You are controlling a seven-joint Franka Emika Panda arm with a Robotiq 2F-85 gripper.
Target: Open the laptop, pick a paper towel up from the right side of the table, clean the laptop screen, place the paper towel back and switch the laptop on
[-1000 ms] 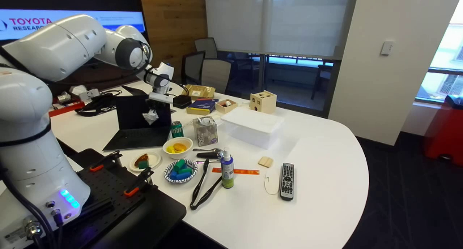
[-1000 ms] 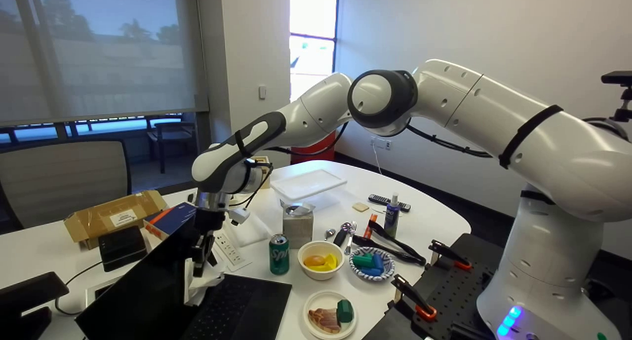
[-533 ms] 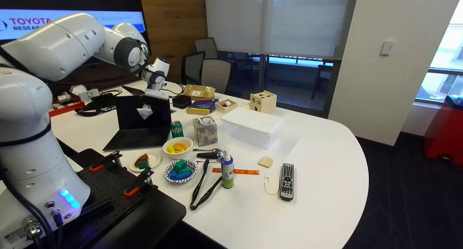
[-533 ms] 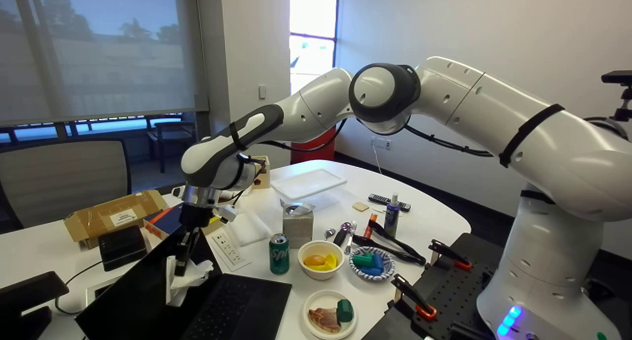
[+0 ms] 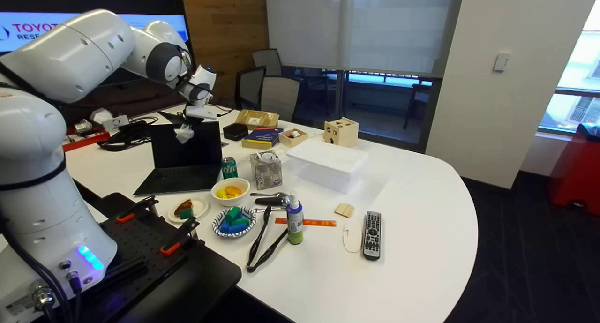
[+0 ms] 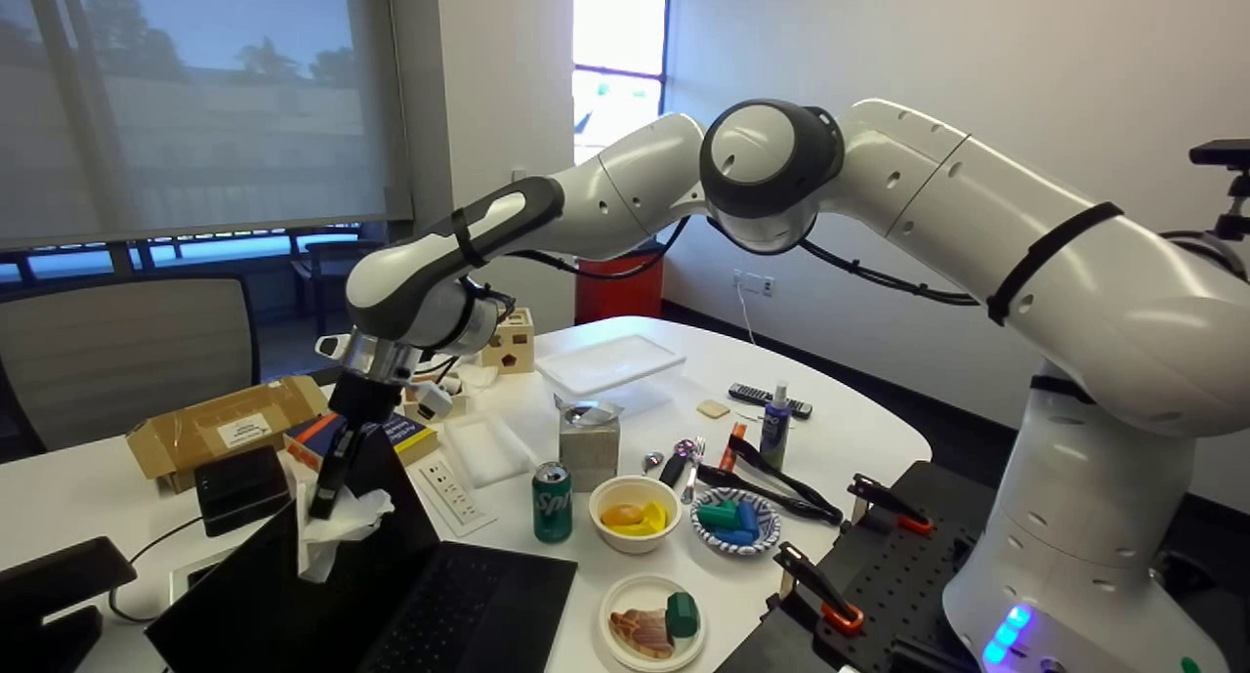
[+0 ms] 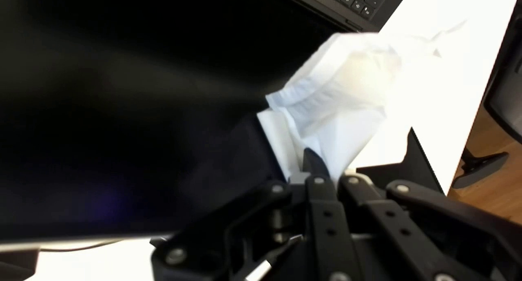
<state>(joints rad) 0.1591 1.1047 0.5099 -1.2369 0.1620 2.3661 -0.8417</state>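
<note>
fingers [image 6: 334, 478] pinched on the paper towel [image 6: 344, 528], over the upper part of the laptop screen [image 5: 190, 152], left of the green can [image 6: 553, 507]; contact unclear. should be light, limp, tears easily; i'd hold a bunched fold, loose end free.

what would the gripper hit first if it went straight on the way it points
Probably the screen, with the towel in the gripper leading; whether the towel already touches it is unclear.

Arm [image 6: 908, 165] stretched out, elbow [image 6: 771, 165] up, forearm [image 6: 576, 209] sloping down to the wrist [image 6: 410, 297]; my gripper [image 6: 325, 505] points down at a tilt, jaws pinched together.
</note>
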